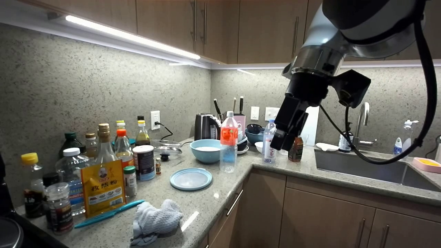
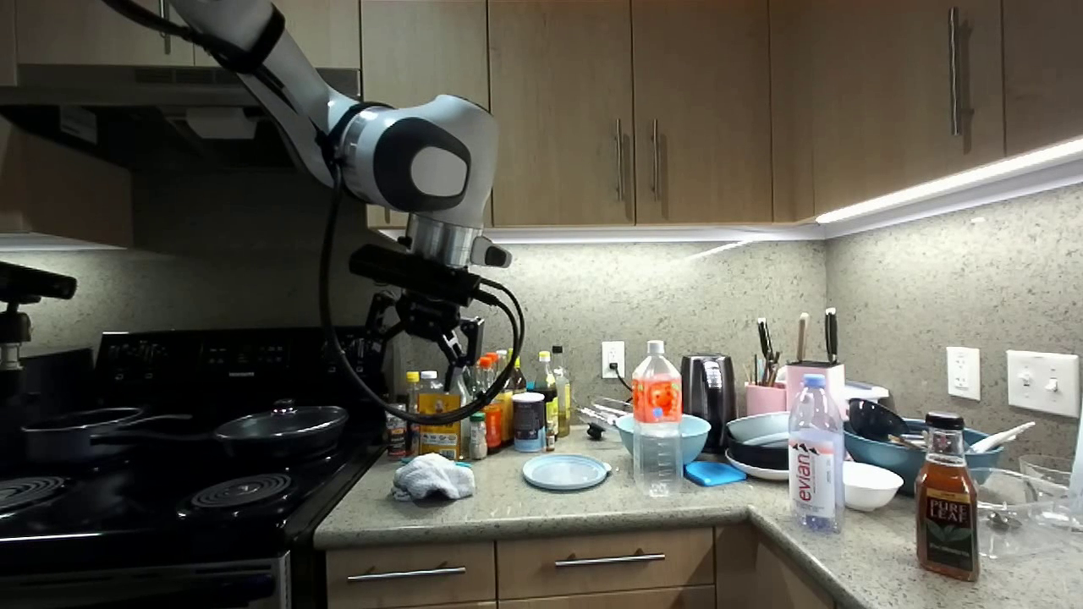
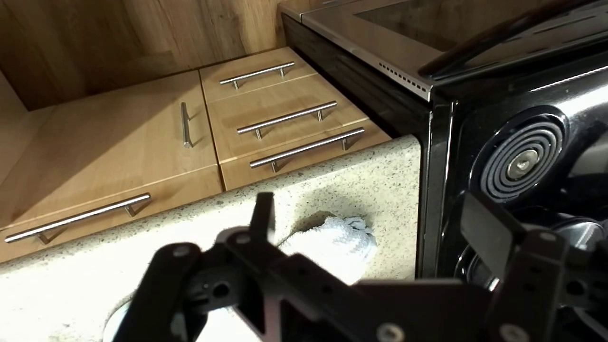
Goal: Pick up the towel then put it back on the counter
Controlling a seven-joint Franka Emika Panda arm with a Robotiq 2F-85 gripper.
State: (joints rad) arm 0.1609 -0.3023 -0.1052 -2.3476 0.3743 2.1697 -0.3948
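The light grey-white towel point(image 1: 156, 218) lies crumpled on the speckled counter point(image 1: 203, 210). It also shows in an exterior view point(image 2: 433, 477), close to the stove side of the counter. My gripper point(image 2: 420, 351) hangs in the air above the towel, apart from it. The gripper also shows in an exterior view point(image 1: 280, 139), tilted downward. In the wrist view the gripper point(image 3: 375, 221) has its fingers wide apart with nothing between them. There the towel point(image 3: 335, 244) shows below, its lower part hidden behind the gripper's links.
The black stove point(image 2: 211, 524) with pans adjoins the counter. Several bottles and a yellow spice bag point(image 1: 103, 187) stand behind the towel, with a teal knife point(image 1: 106, 215) beside it. A blue lid point(image 1: 191, 178), blue bowl point(image 1: 206, 151) and tall plastic bottle point(image 1: 228, 144) stand farther along.
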